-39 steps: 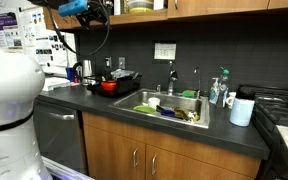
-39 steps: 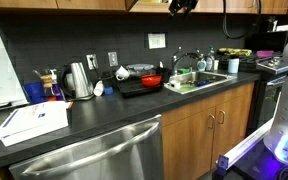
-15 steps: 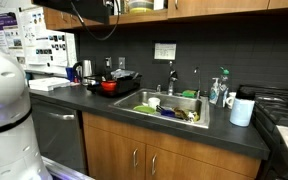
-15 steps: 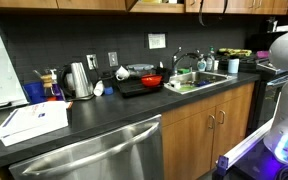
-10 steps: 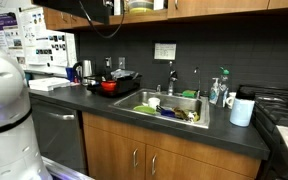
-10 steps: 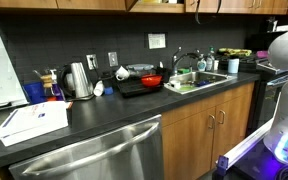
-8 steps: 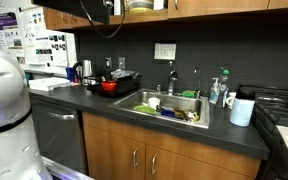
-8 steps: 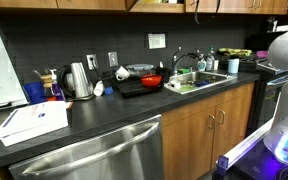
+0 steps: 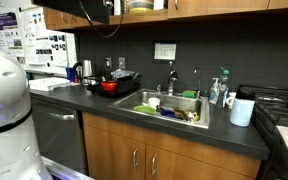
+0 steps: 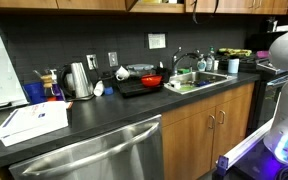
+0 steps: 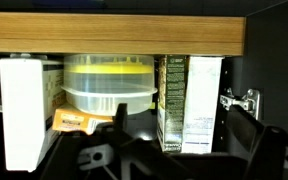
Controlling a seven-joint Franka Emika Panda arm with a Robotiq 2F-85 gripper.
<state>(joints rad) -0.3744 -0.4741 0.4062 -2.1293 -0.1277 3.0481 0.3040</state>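
Fingers (image 11: 256,150) spread wide open in front of an upper cabinet (image 11: 114,35), nothing held between them.
Closest thing is the stack of plastic tubs (image 11: 109,85) with a yellowish lid. It sits mid-shelf between a white box (image 11: 22,110) on the left and a tall carton (image 11: 189,100) on the right, with an orange packet (image 11: 74,122) tucked at its foot. Tubs look nested and the boxes stood upright to save room, I'd guess. All of this is well above the desk (image 9: 96,103).

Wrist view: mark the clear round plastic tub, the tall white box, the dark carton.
clear round plastic tub (image 11: 109,88), wrist view, side wall.
tall white box (image 11: 21,115), wrist view, front face.
dark carton (image 11: 172,100), wrist view, dark panel.
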